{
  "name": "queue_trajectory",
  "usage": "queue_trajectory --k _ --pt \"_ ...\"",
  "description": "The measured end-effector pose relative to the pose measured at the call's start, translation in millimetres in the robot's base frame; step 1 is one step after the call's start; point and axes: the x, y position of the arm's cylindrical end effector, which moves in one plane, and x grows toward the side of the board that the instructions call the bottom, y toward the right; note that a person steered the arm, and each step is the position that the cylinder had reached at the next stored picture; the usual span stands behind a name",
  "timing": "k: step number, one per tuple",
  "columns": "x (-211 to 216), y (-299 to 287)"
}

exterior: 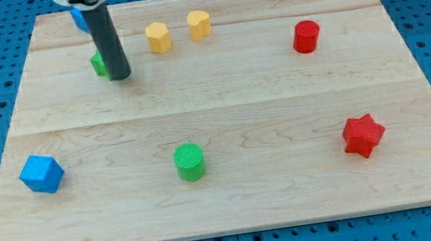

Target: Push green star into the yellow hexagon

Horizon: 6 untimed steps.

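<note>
The green star [98,63] lies near the view's upper left, mostly hidden behind my dark rod. My tip [121,76] rests on the board just to the right of and slightly below the star, touching or nearly touching it. The yellow hexagon [157,37] sits to the right of the star, a short gap away. My tip is below and to the left of the hexagon.
A yellow heart-like block [199,24] sits right of the hexagon. A blue block [80,19] peeks out behind the rod at the top. A red cylinder [306,37], red star [363,135], green cylinder [189,161] and blue cube [41,174] lie elsewhere on the wooden board [279,94].
</note>
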Motion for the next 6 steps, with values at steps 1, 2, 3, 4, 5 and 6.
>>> queue_trajectory --k 1,2,3,4,5,6 --pt "4 0" --pt "42 -62" --pt "15 -68" --pt "-26 -65" --pt "-39 -61" --pt "-39 -55"
